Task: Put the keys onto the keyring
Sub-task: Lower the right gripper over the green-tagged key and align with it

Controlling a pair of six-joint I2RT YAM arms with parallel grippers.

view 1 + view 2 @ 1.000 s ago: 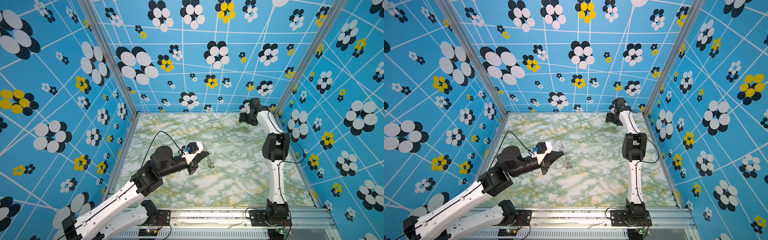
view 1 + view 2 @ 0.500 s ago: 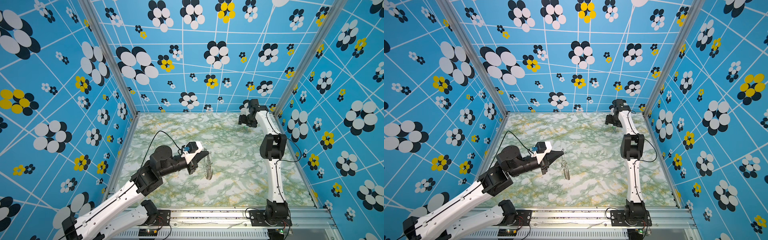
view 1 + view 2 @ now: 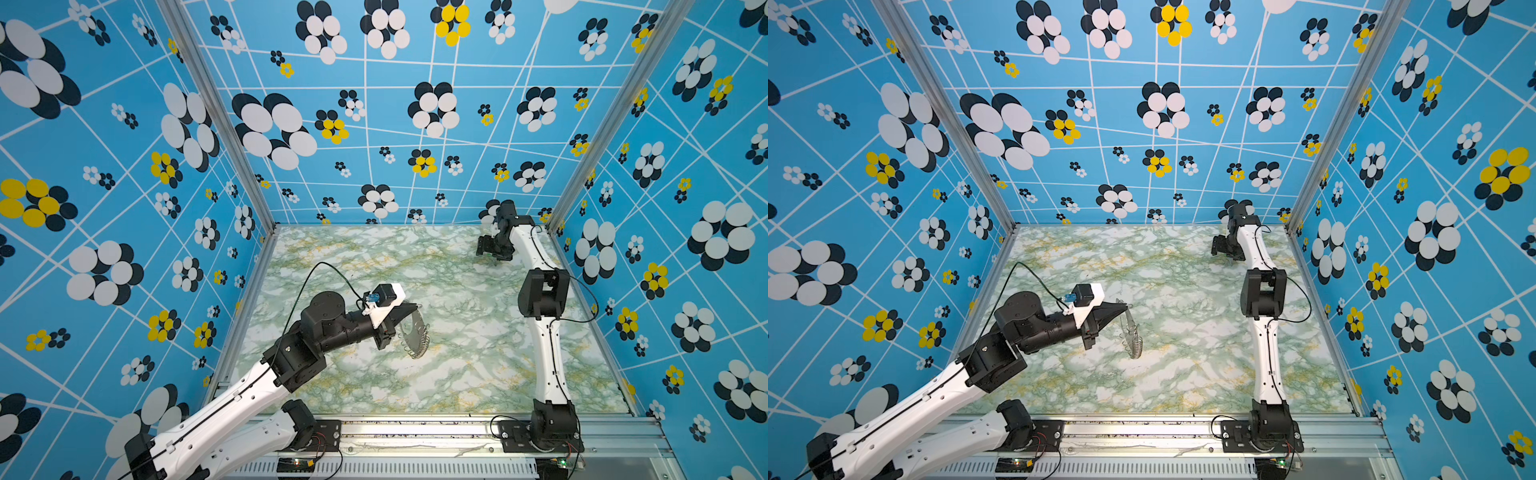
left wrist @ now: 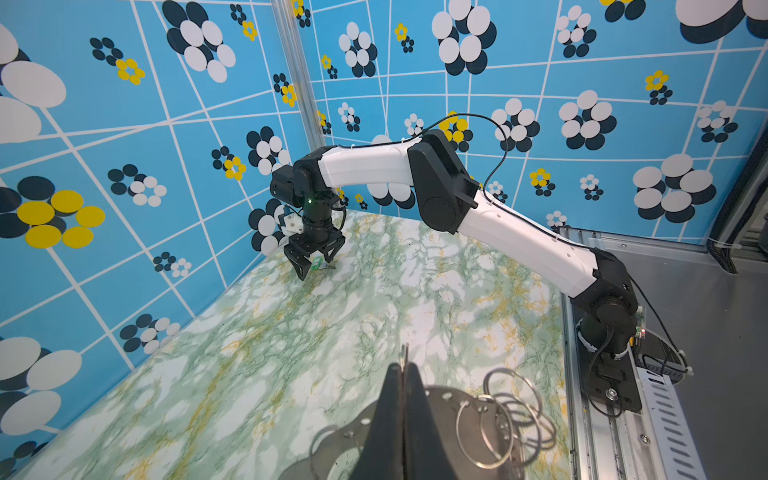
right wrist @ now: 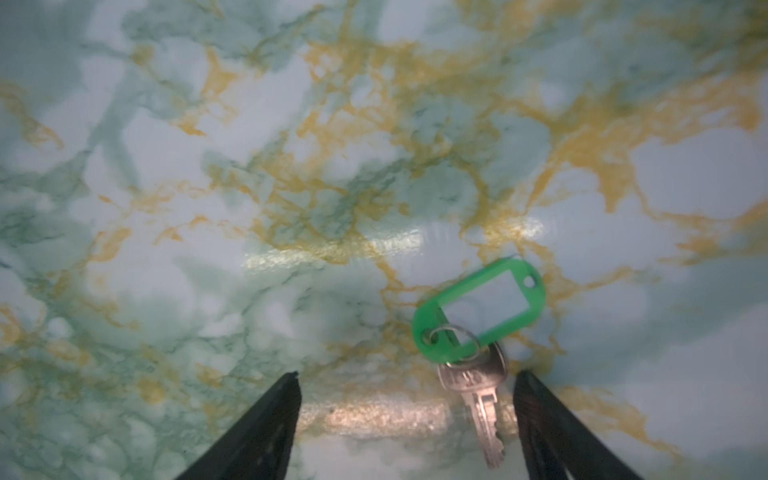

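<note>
The keyring (image 3: 414, 334) (image 3: 1131, 332), a flat grey band fringed with silver wire loops (image 4: 512, 401), hangs on edge above the marble table. My left gripper (image 3: 415, 308) (image 3: 1126, 307) (image 4: 404, 365) is shut on its rim. The keys (image 5: 478, 392), one silver key on a green tag (image 5: 482, 305), lie flat on the table at the back right. My right gripper (image 3: 492, 250) (image 3: 1225, 249) (image 5: 407, 376) hovers low over them, open, with the key between its fingers close to one finger (image 5: 536, 411). In the left wrist view the tag (image 4: 317, 262) shows between those fingers.
Blue flowered walls (image 3: 415, 124) close in the marble table (image 3: 478, 365) on three sides. An aluminium rail (image 3: 415, 432) with both arm bases runs along the front edge. The right arm (image 3: 540, 299) stands along the right wall.
The keyring has swung down from beside the left gripper's tip and now hangs lower and broader below it. The right arm's elbow has shifted slightly; its gripper stays at the back right corner.
</note>
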